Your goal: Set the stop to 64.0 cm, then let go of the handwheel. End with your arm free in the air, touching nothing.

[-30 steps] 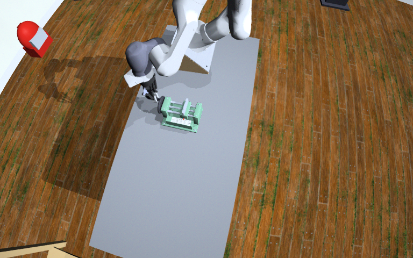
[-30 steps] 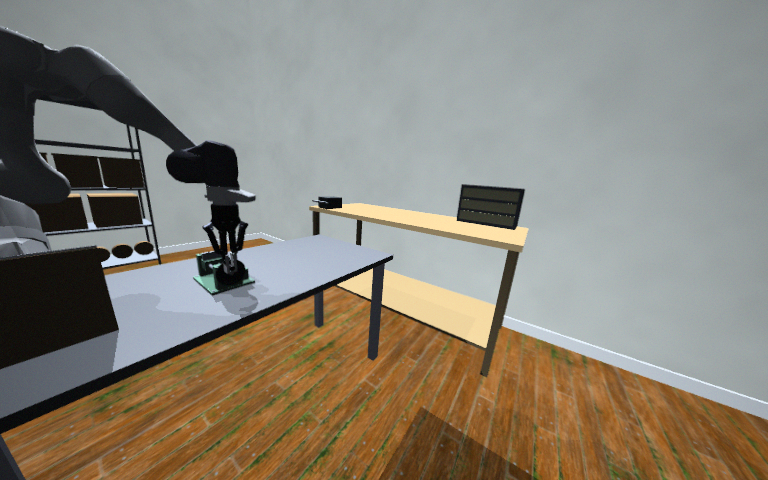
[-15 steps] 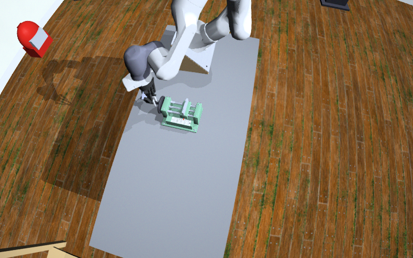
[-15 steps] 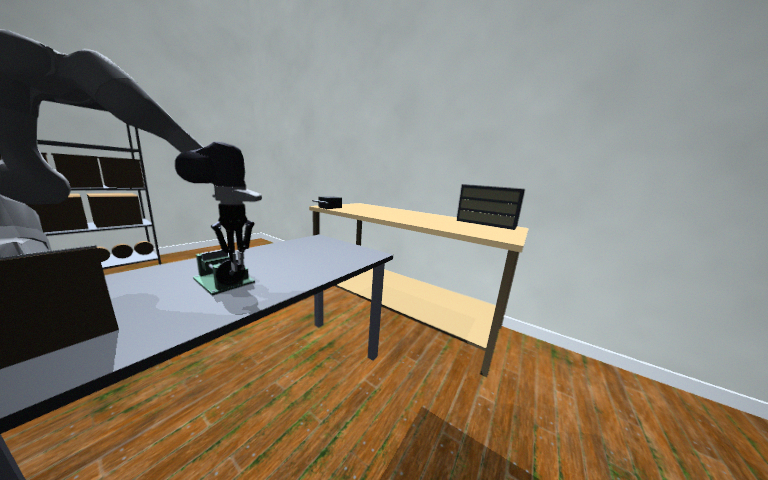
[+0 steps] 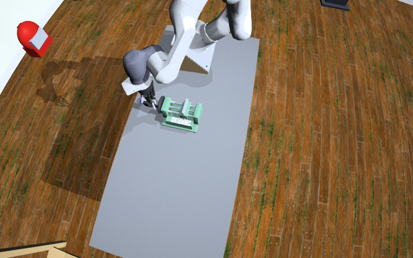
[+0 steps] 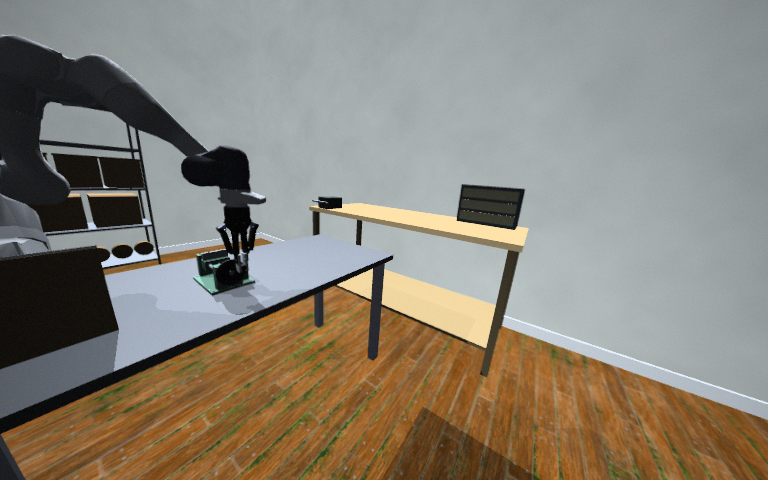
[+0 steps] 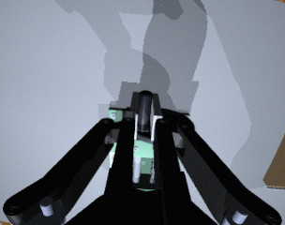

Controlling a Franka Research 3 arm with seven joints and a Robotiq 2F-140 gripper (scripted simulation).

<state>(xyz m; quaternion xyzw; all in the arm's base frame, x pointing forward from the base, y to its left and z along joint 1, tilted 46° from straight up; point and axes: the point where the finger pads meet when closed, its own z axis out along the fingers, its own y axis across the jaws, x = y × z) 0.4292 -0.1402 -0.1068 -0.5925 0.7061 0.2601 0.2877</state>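
In the top view, the green screw-driven stop fixture sits on the grey tabletop, toward 11 o'clock from the middle of the view. Its dark handwheel is at the fixture's 9 o'clock end. The tool is nearly closed, its fingers on either side of the handwheel's crank handle and clasping it. The movable stop stands upright on the rods between the two end blocks, nearer the 3 o'clock block; the numbers on the white scale are too small to read.

A red dome-topped bin with a grey flap is near 10 o'clock in the top view, its contents hidden. In the exterior view, toward 9 o'clock, a black-framed shelf rack carries two levels of dark boxes, with round-ended items on a lower board. What the boxes hold cannot be seen. Toward 2 o'clock, a three-row storage cabinet stands on the near end of a wooden workbench; its contents are too dark to make out. A small black device lies at the bench's other end.
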